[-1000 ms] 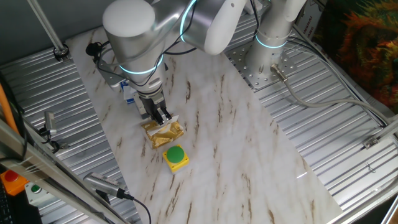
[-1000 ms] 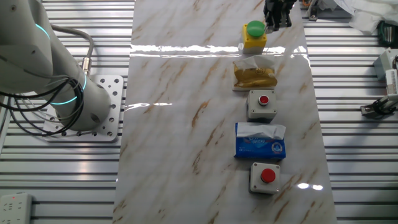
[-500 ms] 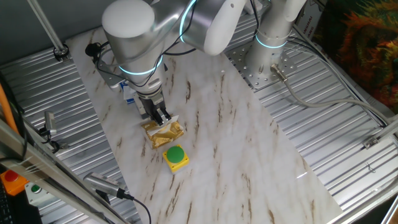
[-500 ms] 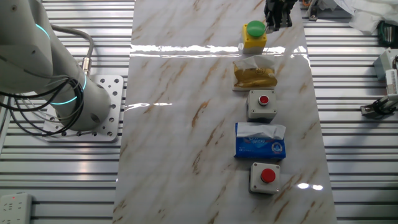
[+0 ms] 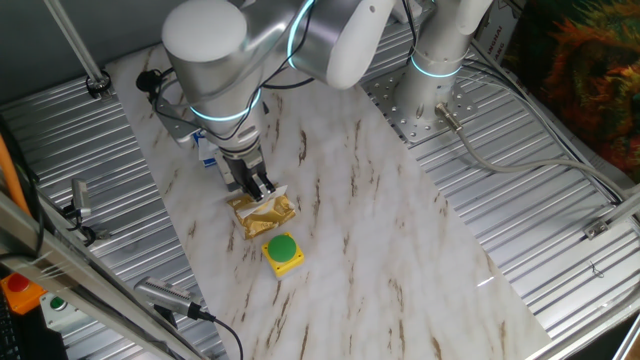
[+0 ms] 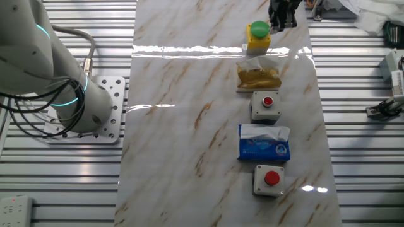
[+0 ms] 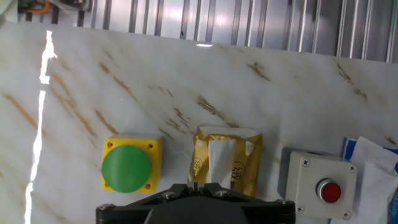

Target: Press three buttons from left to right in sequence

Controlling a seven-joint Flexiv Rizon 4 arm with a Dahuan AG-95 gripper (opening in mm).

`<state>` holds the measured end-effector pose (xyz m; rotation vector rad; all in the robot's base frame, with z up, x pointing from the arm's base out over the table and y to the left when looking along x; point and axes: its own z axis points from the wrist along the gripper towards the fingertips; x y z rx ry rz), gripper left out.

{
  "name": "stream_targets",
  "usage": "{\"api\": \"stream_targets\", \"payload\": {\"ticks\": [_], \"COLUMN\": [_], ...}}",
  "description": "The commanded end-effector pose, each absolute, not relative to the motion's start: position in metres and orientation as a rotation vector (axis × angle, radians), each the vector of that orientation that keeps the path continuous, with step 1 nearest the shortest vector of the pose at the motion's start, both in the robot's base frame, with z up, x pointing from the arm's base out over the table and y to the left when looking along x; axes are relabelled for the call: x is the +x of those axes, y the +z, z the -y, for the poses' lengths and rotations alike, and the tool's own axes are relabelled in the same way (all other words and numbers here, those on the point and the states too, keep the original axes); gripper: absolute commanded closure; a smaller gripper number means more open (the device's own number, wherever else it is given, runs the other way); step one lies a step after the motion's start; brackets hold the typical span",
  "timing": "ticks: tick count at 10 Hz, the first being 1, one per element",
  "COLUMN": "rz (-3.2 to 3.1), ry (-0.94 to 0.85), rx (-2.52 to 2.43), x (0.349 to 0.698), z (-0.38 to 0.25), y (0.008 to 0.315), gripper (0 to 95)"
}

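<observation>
We see the gripper (image 5: 262, 186) poised above the gold foil packet (image 7: 226, 162); its fingers are together. In the hand view, the yellow box with green dome cap (image 7: 128, 164) lies left of the gripper, a grey-white box with red cap (image 7: 319, 185) right. The second grey-white box (image 6: 267, 179) sits beyond a blue tissue pack (image 6: 264, 144).

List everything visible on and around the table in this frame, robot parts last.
Red-capped button boxes: two, grey-white, one between the gold packet and tissue pack, one at the row's near end in the other fixed view.
Green-domed button box: one, yellow, at the row's far end.
Gold packet: one, crinkled, beside the yellow box.
Tissue pack: one, blue and white, between the red-capped boxes.
Table: one, marble-patterned.
Arm: one, silver.
End effector: one, black, above the gold packet; fingers together.
</observation>
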<state>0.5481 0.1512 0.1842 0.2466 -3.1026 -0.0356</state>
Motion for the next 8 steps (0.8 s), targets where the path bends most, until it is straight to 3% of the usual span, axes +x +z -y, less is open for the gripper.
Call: {"api": "stream_targets", "payload": {"ticks": [1, 5, 8], "rz": [3.104, 3.117, 3.157], "ry": [-0.124, 0.076, 0.080], "rx": [0.135, -0.250, -0.184], "x": [0.547, 0.547, 0.532], "z": [-0.151, -0.151, -0.141], "y": [0.185, 0.185, 0.178], "gripper": [95.0, 95.0, 95.0]}}
